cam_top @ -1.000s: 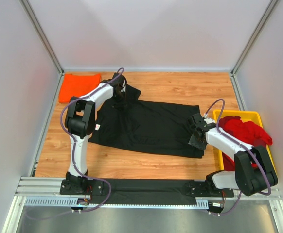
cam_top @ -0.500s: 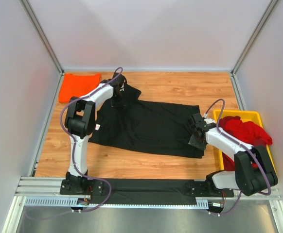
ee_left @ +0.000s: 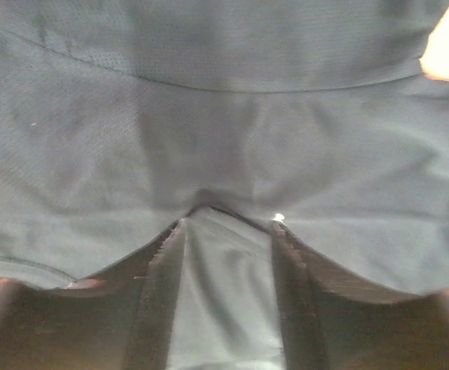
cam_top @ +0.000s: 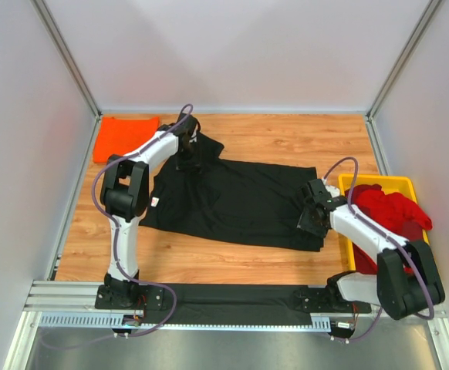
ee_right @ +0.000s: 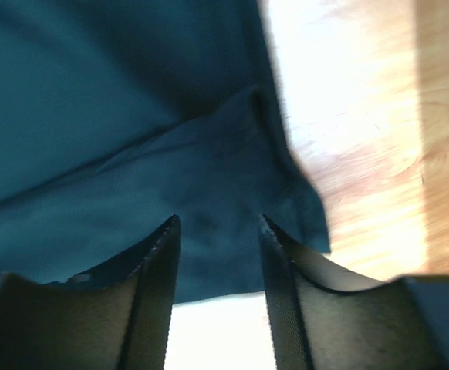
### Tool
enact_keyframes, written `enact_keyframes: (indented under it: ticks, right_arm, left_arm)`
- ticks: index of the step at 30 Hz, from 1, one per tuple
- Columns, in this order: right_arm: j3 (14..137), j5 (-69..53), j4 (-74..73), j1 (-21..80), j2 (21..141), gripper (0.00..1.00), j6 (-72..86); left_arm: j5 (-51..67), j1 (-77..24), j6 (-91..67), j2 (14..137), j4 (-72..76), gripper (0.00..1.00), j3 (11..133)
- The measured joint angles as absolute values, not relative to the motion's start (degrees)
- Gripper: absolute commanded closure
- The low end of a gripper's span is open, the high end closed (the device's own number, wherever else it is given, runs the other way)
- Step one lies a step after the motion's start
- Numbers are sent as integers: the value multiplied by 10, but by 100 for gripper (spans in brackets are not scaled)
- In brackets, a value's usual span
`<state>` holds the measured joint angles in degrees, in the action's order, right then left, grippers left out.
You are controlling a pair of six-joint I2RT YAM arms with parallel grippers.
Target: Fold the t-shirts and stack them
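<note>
Black t-shirt (cam_top: 240, 202) lies spread, partly folded, across the middle of the table (cam_top: 286, 135). The orange t-shirt (cam_top: 126, 136) sits folded at the far left corner, and the red t-shirts (cam_top: 386, 208) are heaped in the yellow tray (cam_top: 398, 183) on my right. My left gripper (ee_left: 228, 222) is down on the far left part of the black shirt, jaws parted. Cloth shows through the gap, and a small ridge of fabric is puckered at the fingertips. My right gripper (ee_right: 218, 221) is low over the shirt's right edge near a layered corner. Its jaws are also parted and nothing is clamped between them, with bare wood just beyond. Risks as I judge them: (1) If I lift the left arm while that pucker snags a pad, the top layer will drag up and undo whatever fold is underneath. (2) On the right there are several layers at the corner, so a shallow close would catch only the upper one. The fold would then come out skewed, or the hem would peel away from the rest. (3) Both arms sit at opposite ends of one shirt, so uneven pulls would stretch or twist it rather than fold it. (4) The right forearm works close to the tray, and a wide swing could hook a red shirt and pull it onto the table. I cannot tell from the wrist views how many layers lie under either set of fingers.
</note>
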<state>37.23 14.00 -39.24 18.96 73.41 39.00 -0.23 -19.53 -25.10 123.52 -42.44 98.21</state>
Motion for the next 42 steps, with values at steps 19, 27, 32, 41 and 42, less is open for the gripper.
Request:
enact_keyframes:
  ticks: [19, 27, 32, 41, 42]
  right_arm:
    - [656, -37, -335, 55, 836, 27, 224]
    - [778, -44, -354, 18, 1009, 33, 190]
    - [830, -63, -367, -11, 1079, 35, 157]
    - [890, -81, -394, -39, 1194, 36, 107]
    - [899, -81, -401, -39, 1203, 37, 103]
  left_arm:
    - [45, -110, -171, 1376, -447, 42, 1305]
    - [89, -91, -172, 1443, -443, 40, 1317]
    - [112, -90, -167, 1454, -438, 40, 1333]
    - [138, -90, -149, 1469, -428, 40, 1340]
    - [138, -90, -146, 1470, -428, 40, 1340]
